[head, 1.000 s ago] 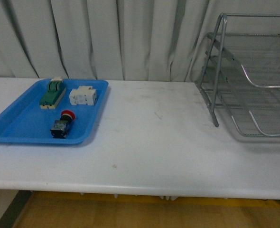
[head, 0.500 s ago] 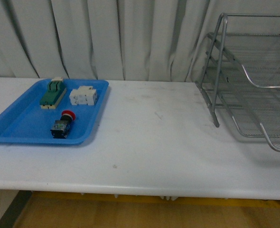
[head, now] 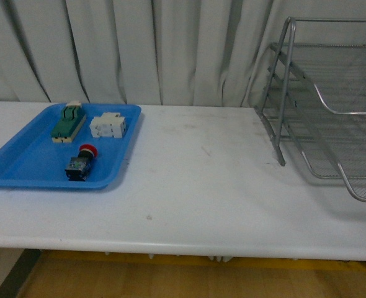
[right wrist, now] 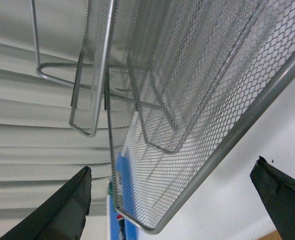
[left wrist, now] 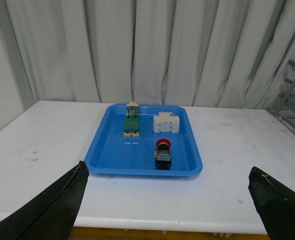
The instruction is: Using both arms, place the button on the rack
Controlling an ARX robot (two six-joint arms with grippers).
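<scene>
The button (head: 82, 162), red cap on a dark body, lies on its side in the near part of the blue tray (head: 22, 158) at the table's left. In the left wrist view the button (left wrist: 163, 154) is ahead of my open left gripper (left wrist: 166, 169), which hangs back from the tray with nothing between its fingers. The silver wire rack (head: 332, 93) stands at the right, its lowest shelf (head: 357, 186) slid out toward the front. My right gripper (right wrist: 173, 165) is open, close up against that mesh shelf (right wrist: 197, 75). Neither arm shows in the front view.
Behind the button in the tray lie a green-and-cream switch block (head: 67, 122) and a white breaker block (head: 108, 125). White table (head: 201, 180) stretches between tray and rack. Grey curtains (head: 139, 49) hang behind. The table's front edge runs near the bottom of the front view.
The rack's lowest shelf has slid out toward the front edge of the table. The button and the tray have stayed where they were.
</scene>
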